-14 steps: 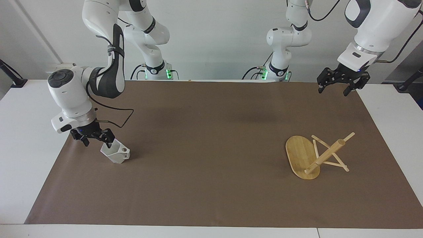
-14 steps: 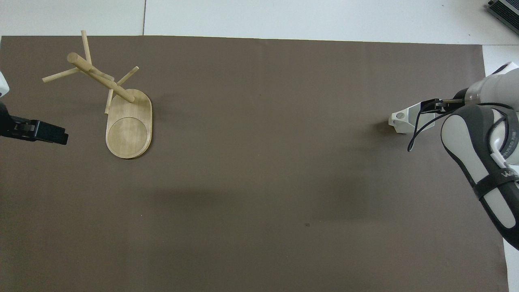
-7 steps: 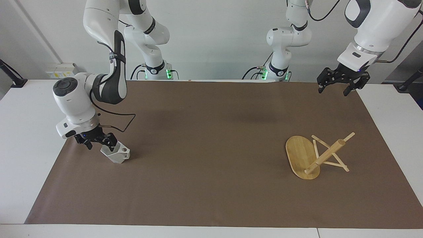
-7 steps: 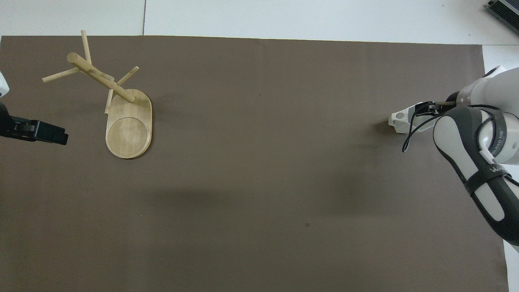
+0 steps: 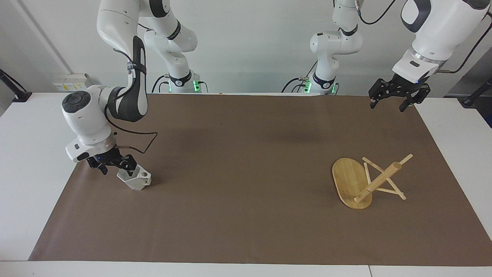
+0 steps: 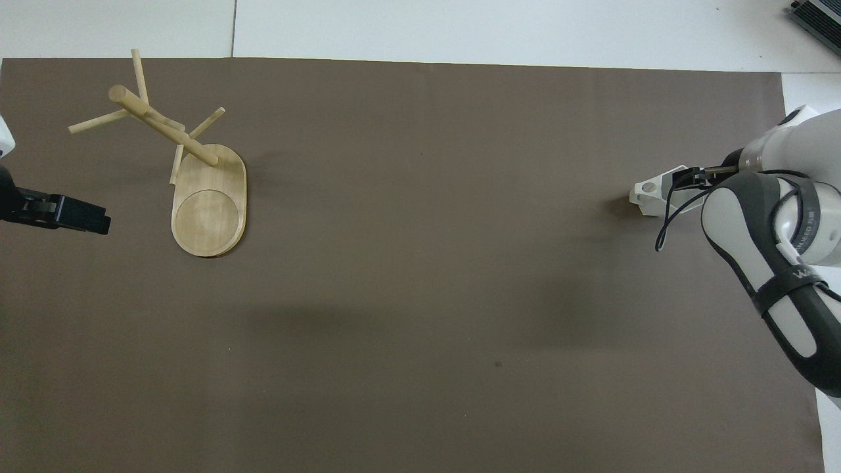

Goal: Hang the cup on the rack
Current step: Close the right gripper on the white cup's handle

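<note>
The white faceted cup stands upright on the brown mat at the right arm's end, its pierced handle toward the table's middle. My right gripper is low at the cup's mouth. It is open, with one finger at the rim and the other outside. The bamboo rack stands on its oval base at the left arm's end. My left gripper waits open in the air over the mat's left side, beside the rack.
A brown mat covers most of the white table. The rack's thin pegs stick out sideways from its post. A black cable loops off the right wrist above the mat.
My right gripper has sunk a little lower onto the cup's mouth and its wrist has shifted slightly. The cup, the rack and the left arm have not moved.
</note>
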### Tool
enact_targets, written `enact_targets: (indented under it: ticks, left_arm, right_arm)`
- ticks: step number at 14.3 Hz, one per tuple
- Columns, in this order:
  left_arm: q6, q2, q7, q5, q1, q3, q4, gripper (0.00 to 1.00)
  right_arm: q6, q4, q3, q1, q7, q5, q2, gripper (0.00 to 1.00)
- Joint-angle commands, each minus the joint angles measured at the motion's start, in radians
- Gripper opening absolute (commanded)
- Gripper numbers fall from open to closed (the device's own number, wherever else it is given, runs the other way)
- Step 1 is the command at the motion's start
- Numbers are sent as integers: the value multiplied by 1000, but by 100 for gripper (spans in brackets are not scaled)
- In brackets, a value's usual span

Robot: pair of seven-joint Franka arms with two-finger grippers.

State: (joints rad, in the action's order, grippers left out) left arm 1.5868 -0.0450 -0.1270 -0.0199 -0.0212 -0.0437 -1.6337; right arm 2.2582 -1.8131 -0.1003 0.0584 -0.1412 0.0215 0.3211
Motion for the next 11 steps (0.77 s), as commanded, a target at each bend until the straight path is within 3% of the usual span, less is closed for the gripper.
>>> enact_targets:
  ticks: [1, 11]
  left_arm:
    - [-16, -3, 3, 11, 10, -10, 2, 100]
    - [-16, -3, 3, 11, 10, -10, 2, 100]
  right_arm:
    - [24, -14, 5, 8, -28, 1, -5, 92]
    - [15, -14, 5, 8, -3, -5, -7, 53]
